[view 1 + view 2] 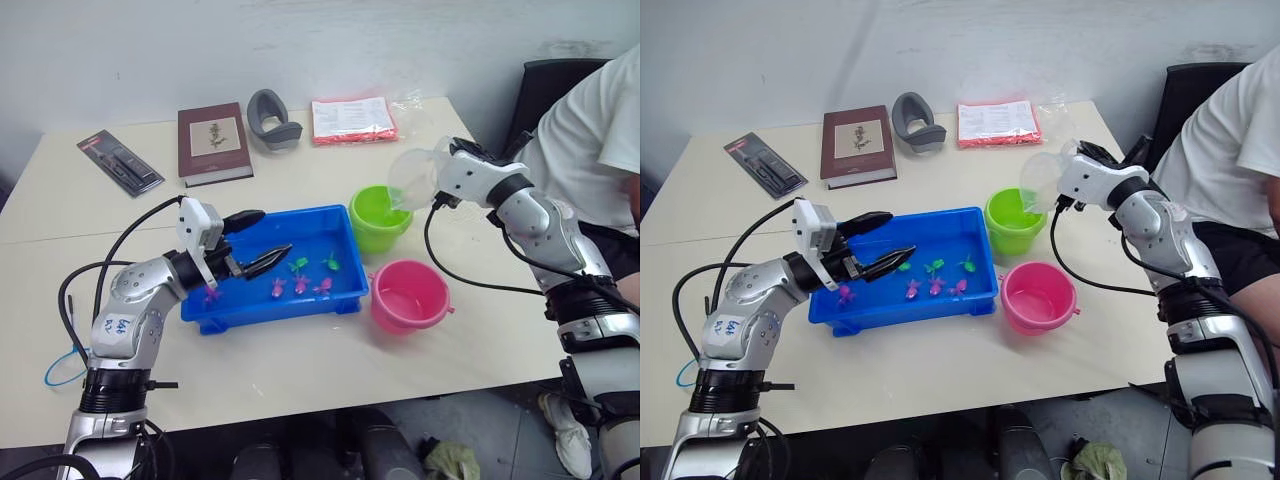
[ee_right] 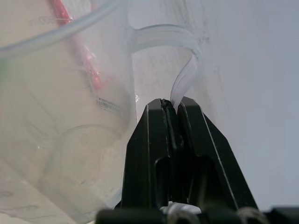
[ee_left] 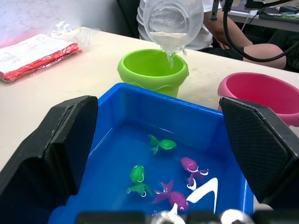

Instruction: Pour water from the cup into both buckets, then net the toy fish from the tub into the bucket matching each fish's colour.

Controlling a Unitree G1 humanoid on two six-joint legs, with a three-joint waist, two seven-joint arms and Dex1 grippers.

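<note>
At centre left of the head views, the left gripper [image 1: 252,240] is held wide open and empty over the near-left part of the blue tub [image 1: 335,226]. The toy fish [image 3: 161,144], small specks in the head views, are resolved in the left wrist view as green and pink. At centre right, the cup [image 1: 412,178] is tilted over the green bucket [image 1: 379,217]; water [image 3: 169,57] is seen falling only in the left wrist view. The pink bucket [image 1: 408,296] stands below it. The right gripper [image 2: 170,107] is seen clamped on the cup's handle in its wrist view. At the right edge, a person [image 1: 585,130] is cut off.
</note>
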